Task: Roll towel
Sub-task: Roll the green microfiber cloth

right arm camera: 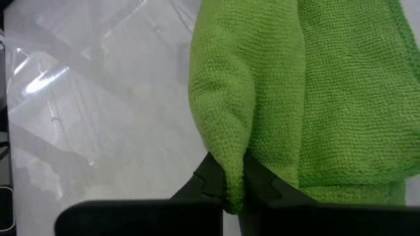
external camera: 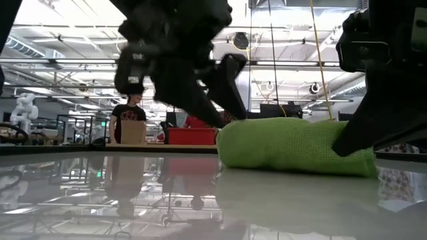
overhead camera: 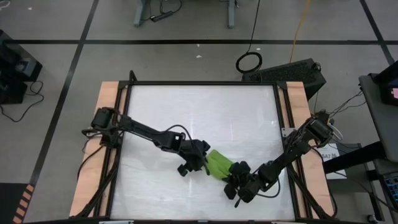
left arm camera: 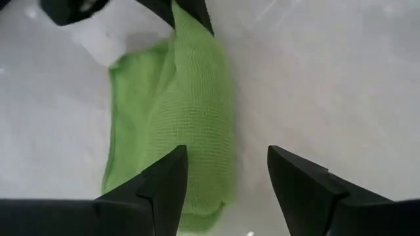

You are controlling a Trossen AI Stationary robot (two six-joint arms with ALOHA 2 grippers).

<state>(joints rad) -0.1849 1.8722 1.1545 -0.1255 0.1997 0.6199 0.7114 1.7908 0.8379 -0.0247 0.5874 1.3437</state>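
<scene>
The lime-green towel (overhead camera: 219, 163) lies on the white table near the front, bunched into a thick roll (external camera: 287, 143). My left gripper (left arm camera: 226, 152) is open at the towel's left end, one finger (left arm camera: 167, 180) over the cloth and the other (left arm camera: 295, 180) over bare table. My right gripper (right arm camera: 235, 187) is at the towel's right end, shut on the cloth. In the high view the left gripper (overhead camera: 199, 160) and the right gripper (overhead camera: 236, 175) stand on either side of the towel. My left gripper stands over the towel's left end (left arm camera: 197, 196); I cannot tell whether a finger touches the cloth. My right gripper pinches a rounded fold (right arm camera: 231, 172) at the towel's right end between its two fingers (right arm camera: 211, 178). It comes from the table's right, slanting down. The rest of the towel lies on the table.
The table (overhead camera: 186, 112) has a black frame and wooden strips (overhead camera: 99, 143) along its left and right sides, with bare surface toward the far edge. Beyond the table in the low view stand a person (external camera: 128, 113), a cardboard box (external camera: 133, 131) and a red bin (external camera: 190, 135).
</scene>
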